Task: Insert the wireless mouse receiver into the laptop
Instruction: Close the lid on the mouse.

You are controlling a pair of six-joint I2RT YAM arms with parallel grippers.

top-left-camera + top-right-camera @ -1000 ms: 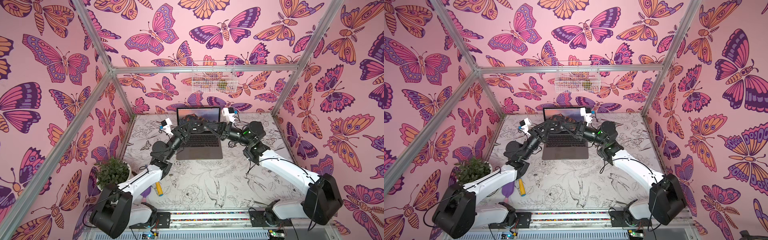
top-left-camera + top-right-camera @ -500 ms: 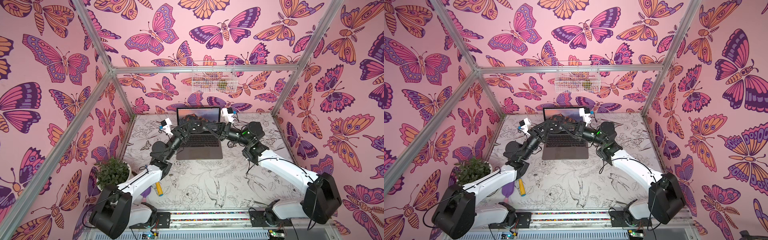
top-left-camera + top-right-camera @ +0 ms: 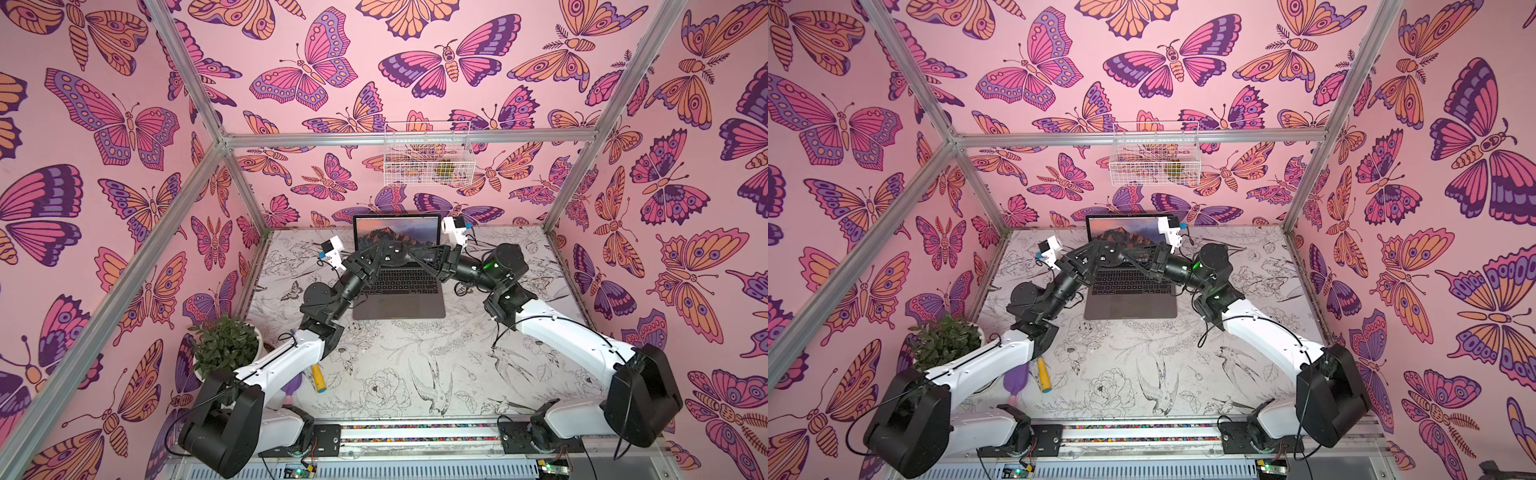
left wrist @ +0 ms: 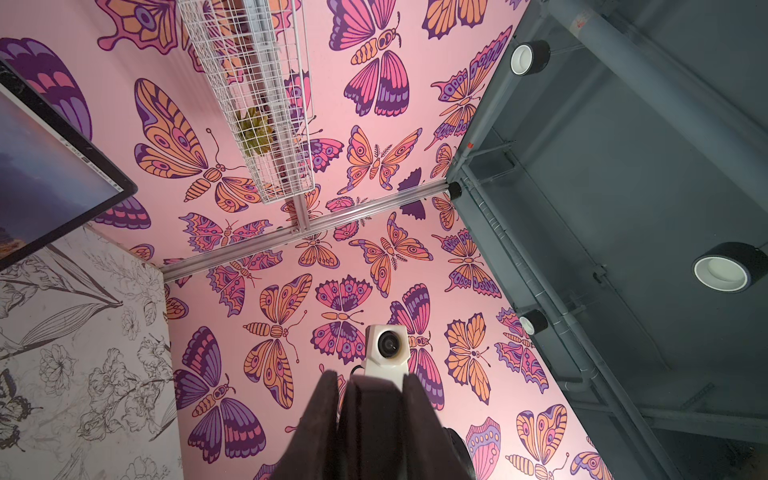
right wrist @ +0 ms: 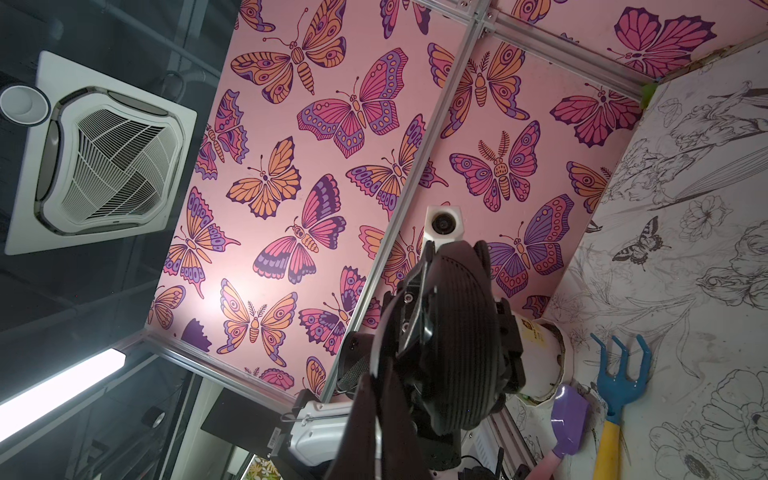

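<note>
In both top views, your two arms are meeting over the keys of the laptop (image 3: 399, 301) (image 3: 1129, 305). The laptop is sitting open at the far middle of the counter (image 3: 415, 374). Your left jaws are squeezing the black mouse (image 3: 395, 253) (image 3: 1106, 257) from the left. Your right jaws are closing tight and touching the mouse from the right.

Almost nothing is changing here. Next to a second ago, your right arm (image 3: 561, 336) is only sliding a tiny bit to the left, toward the mouse. Your left arm (image 3: 286, 357) is staying where it was. I think this means you are still working on getting the receiver out of the mouse. The plugging-in part is not starting yet.

In the left wrist view, your left jaws are holding a dark thing between them, and I take it to be the mouse (image 4: 370, 415). The right arm's white camera (image 4: 388, 345) is peeking up just behind it. The laptop's lit screen (image 4: 41, 174) is showing too.

In the right wrist view, the ribbed black side of the mouse (image 5: 457, 332) is filling the middle. Your right jaws are reaching up to its edge, shut with no gap showing. The left arm's white camera (image 5: 442, 224) is looking back at you from just past the mouse.

You are not seeing the receiver in any view. It is too small, or it is hiding. So you cannot tell if your right jaws are pinching it or if it is still inside the mouse.
</note>
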